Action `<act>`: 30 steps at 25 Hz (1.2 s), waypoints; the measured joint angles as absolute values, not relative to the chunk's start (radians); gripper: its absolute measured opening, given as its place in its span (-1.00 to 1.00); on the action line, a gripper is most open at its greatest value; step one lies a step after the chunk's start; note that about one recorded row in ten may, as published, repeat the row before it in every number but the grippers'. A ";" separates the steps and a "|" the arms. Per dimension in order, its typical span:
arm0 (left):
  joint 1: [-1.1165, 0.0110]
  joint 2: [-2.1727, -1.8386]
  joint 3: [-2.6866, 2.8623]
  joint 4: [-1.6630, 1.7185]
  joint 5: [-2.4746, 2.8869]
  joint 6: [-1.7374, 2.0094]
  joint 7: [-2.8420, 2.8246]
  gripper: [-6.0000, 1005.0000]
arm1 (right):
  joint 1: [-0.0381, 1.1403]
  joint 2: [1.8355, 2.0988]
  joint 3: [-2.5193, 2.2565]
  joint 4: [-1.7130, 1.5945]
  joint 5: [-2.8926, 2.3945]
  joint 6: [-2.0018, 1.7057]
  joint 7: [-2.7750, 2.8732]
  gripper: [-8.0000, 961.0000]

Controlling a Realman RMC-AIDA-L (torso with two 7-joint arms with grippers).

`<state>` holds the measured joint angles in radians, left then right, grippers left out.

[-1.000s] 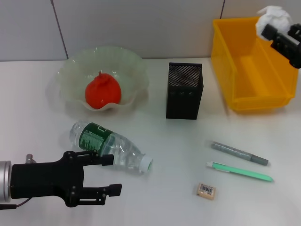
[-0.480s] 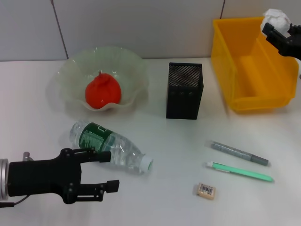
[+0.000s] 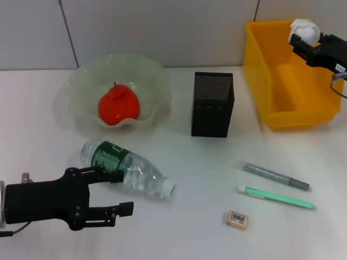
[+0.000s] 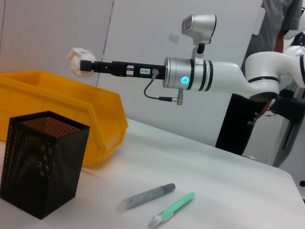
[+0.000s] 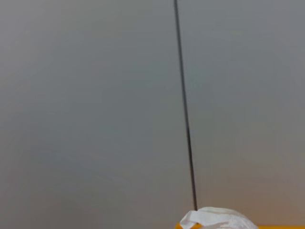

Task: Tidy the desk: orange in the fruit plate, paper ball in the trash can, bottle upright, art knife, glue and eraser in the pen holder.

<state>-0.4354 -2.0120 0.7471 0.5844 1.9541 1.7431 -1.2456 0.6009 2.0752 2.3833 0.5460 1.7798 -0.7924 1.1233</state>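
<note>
Nearest, the left claw (image 3: 116, 190) hangs spread open beside the lying bottle (image 3: 127, 169). Farther back, the fruit plate (image 3: 146, 73) holds 1 orange (image 3: 118, 105). Farthest, the right claw (image 3: 300, 40) pinches the paper ball (image 3: 302, 28) above the trash can (image 3: 271, 86).

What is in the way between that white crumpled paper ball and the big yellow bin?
Nothing visible. The right gripper holds the white crumpled paper ball in the air above the bright yellow rectangular plastic bin, whose open top has nothing across it. The left wrist view shows the ball above the bin's rim.
</note>
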 joint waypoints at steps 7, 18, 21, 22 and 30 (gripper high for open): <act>-0.436 -2.011 0.734 0.584 1.954 1.743 -1.246 0.58 | 0.604 2.077 2.385 0.550 1.784 -0.785 1.123 0.34; -0.434 -2.011 0.733 0.584 1.954 1.743 -1.246 0.58 | 0.585 2.079 2.390 0.561 1.849 -0.817 1.123 0.67; -0.434 -2.011 0.733 0.584 1.954 1.745 -1.246 0.58 | 0.545 2.077 2.390 0.572 1.931 -0.965 1.123 0.67; -0.434 -2.011 0.733 0.584 1.954 1.747 -1.245 0.58 | 0.545 2.077 2.390 0.572 1.931 -0.965 1.123 0.67; -0.435 -2.014 0.733 0.584 1.954 1.748 -1.238 0.58 | 0.443 2.041 2.377 0.559 2.008 -1.478 1.192 0.67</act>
<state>-0.4347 -2.0135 0.7332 0.5845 1.9543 1.7482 -1.2378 0.4427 2.0406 2.3768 0.5594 2.0084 -1.4779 1.1919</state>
